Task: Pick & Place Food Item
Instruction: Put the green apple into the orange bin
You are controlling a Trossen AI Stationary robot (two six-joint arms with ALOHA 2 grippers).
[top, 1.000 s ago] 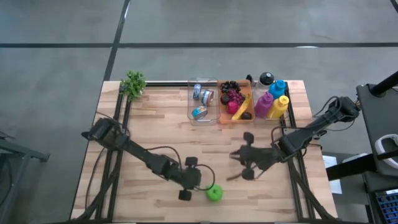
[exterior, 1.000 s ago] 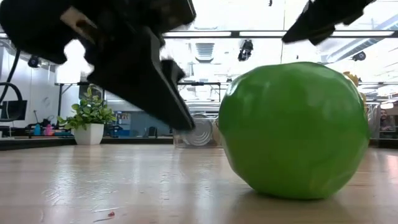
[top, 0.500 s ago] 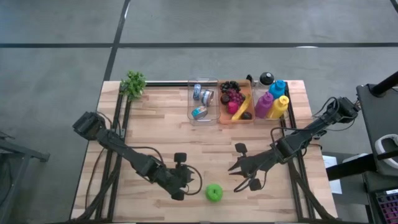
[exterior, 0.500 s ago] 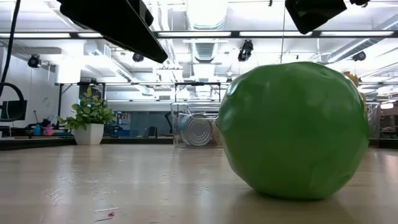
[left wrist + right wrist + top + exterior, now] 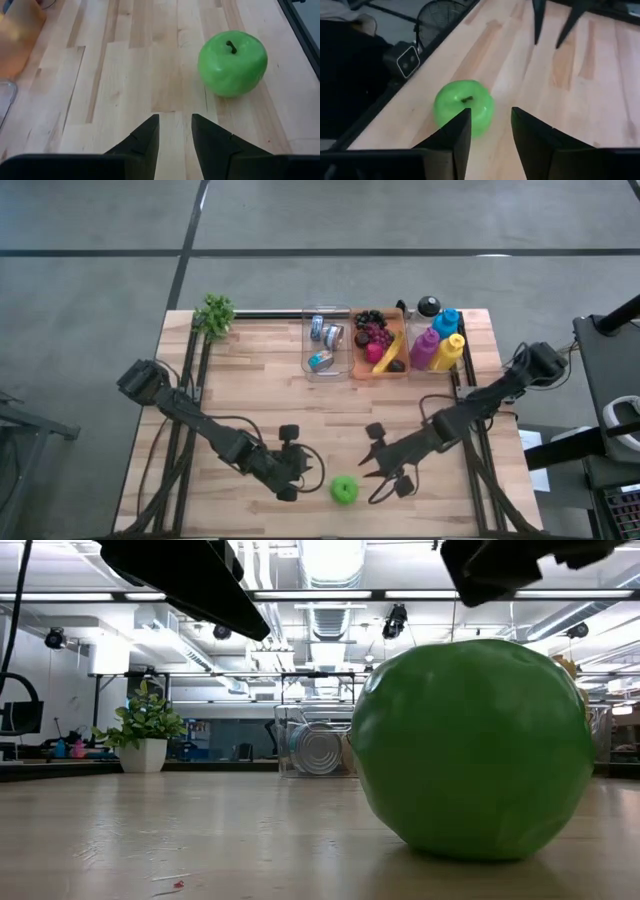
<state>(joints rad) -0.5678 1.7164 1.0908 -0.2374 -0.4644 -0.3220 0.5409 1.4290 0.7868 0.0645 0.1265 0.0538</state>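
A green apple [image 5: 344,489] with a short stem rests on its underside on the wooden table, close to the near edge; it fills the low view [image 5: 470,745]. My left gripper [image 5: 312,466] is open and hovers just left of the apple, which lies ahead of its fingers in the left wrist view [image 5: 232,62]. My right gripper [image 5: 368,472] is open and hovers just right of the apple, pointing at it; the apple [image 5: 464,107] shows just beyond its fingertips. Neither gripper touches it.
At the far edge stand a clear bin of cans [image 5: 325,340], an orange tray of fruit [image 5: 378,342], coloured bottles [image 5: 440,340] and a small plant [image 5: 214,313]. The near table edge runs just past the apple. Bare wood lies between the apple and the bins.
My left gripper has risen from beside the apple and drawn back a little toward the table's left. My right gripper has moved toward the near edge and left, closing in on the apple. The apple has stayed where it was.
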